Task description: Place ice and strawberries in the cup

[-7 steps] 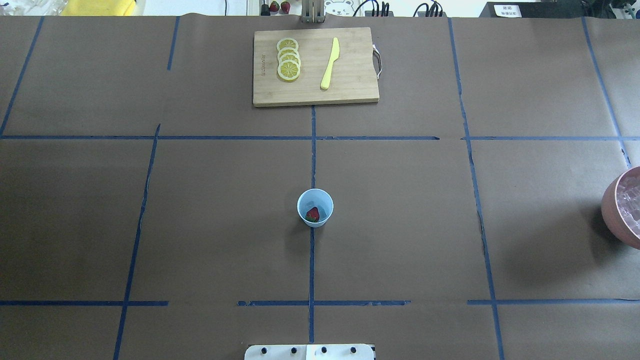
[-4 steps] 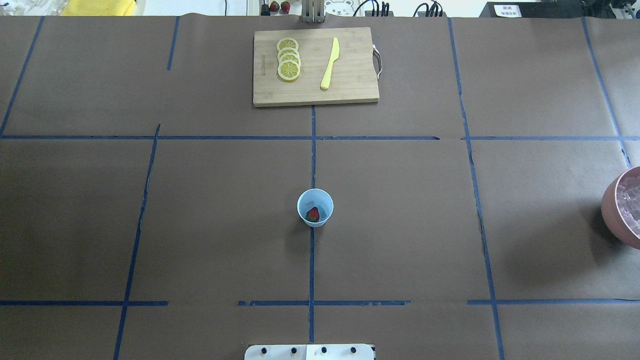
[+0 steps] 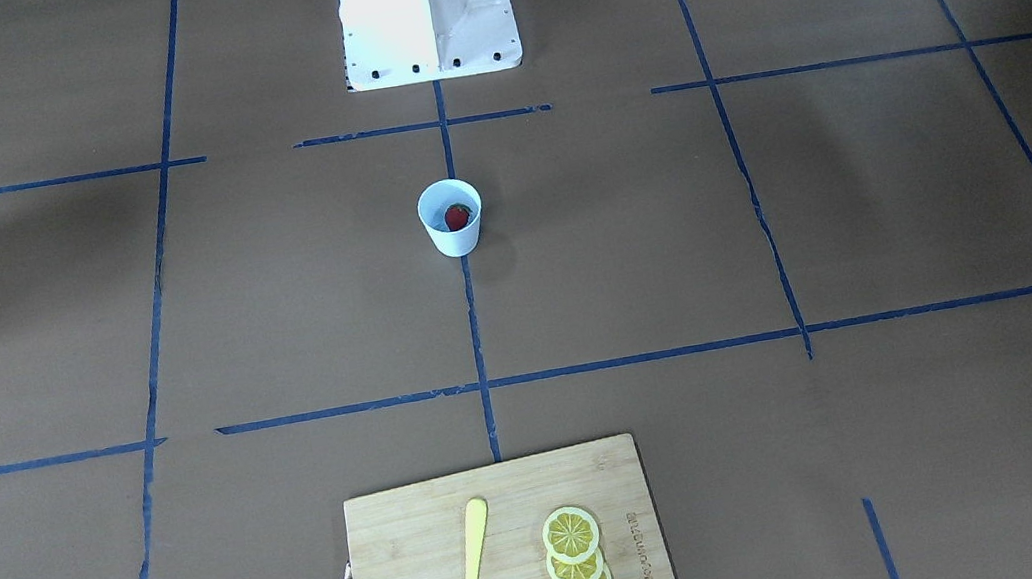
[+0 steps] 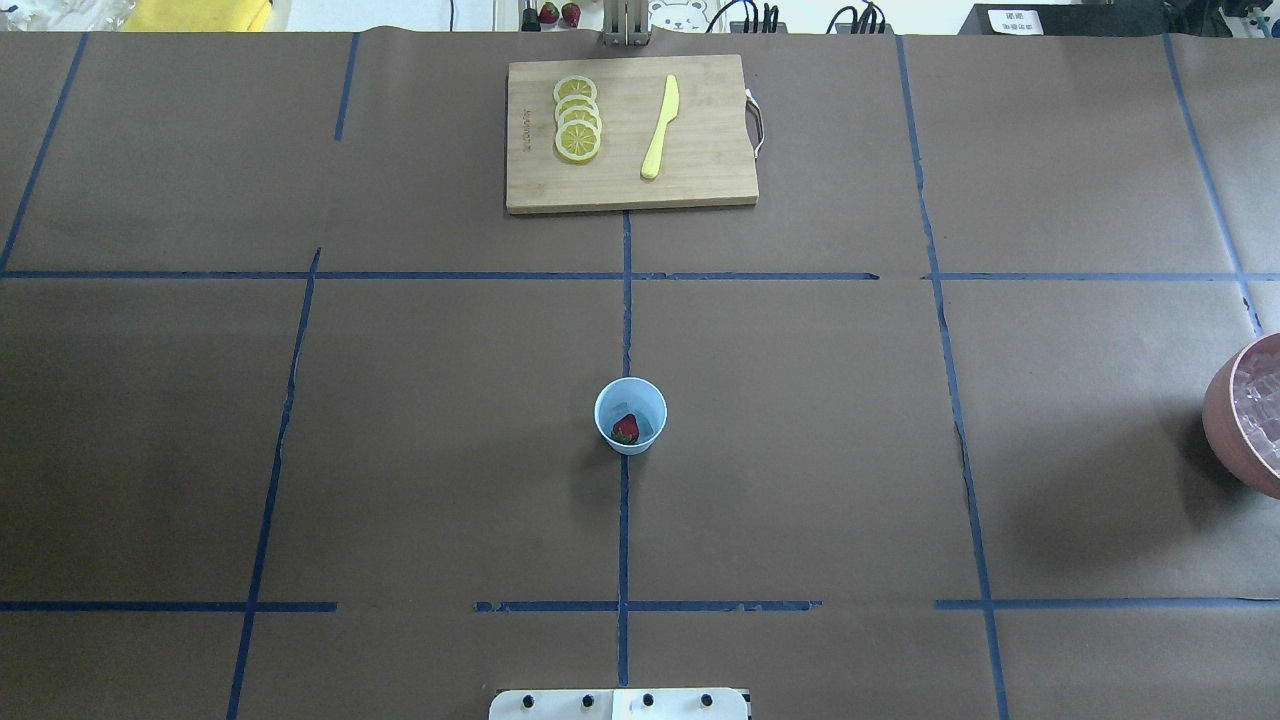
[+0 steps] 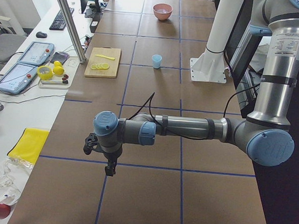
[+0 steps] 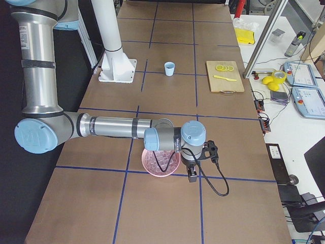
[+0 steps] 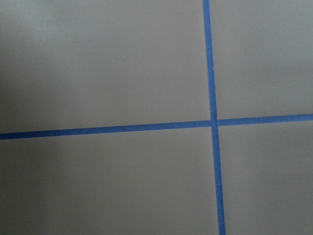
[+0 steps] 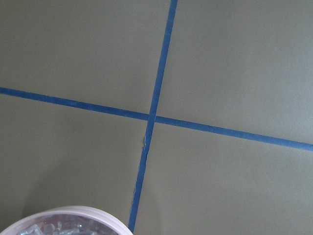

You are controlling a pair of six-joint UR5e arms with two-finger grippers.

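- The cup (image 4: 630, 416) stood upright near the middle of the desk (image 4: 820, 470), right on a blue tape line (image 4: 623, 530).
- The strawberry (image 4: 625, 429) was lying inside the cup, down at the bottom, over toward the 7 o'clock side in the overhead view.
- The ice (image 4: 1262, 405) was piled in the pinkish bowl (image 4: 1222, 425), way off at 3 o'clock from the cup and cut by the frame edge. Couldn't make out whether any cube was in the cup too.
- Left claw (image 5: 108, 170) hung pointing down over bare desk near a tape crossing, well apart from the cup. It only showed in the side view, so I couldn't tell if it was released or clenched. Nothing visible in it.
- Right claw (image 6: 191, 176) also pointed down, just beside the bowl's rim on the right side of the desk. Same deal, I honestly couldn't tell whether it was spread or closed. Its wrist camera caught only a bit of bowl rim and ice at 7 o'clock.
- At 12 o'clock from the cup sat a wooden cutting board (image 4: 700, 185), with a row of overlapping lemon slices (image 4: 577, 118) on it and a yellow knife (image 4: 660, 127) at 3 o'clock from the slices, not touching them.
- The white robot base (image 3: 426, 9) sat at 6 o'clock from the cup in the overhead view.
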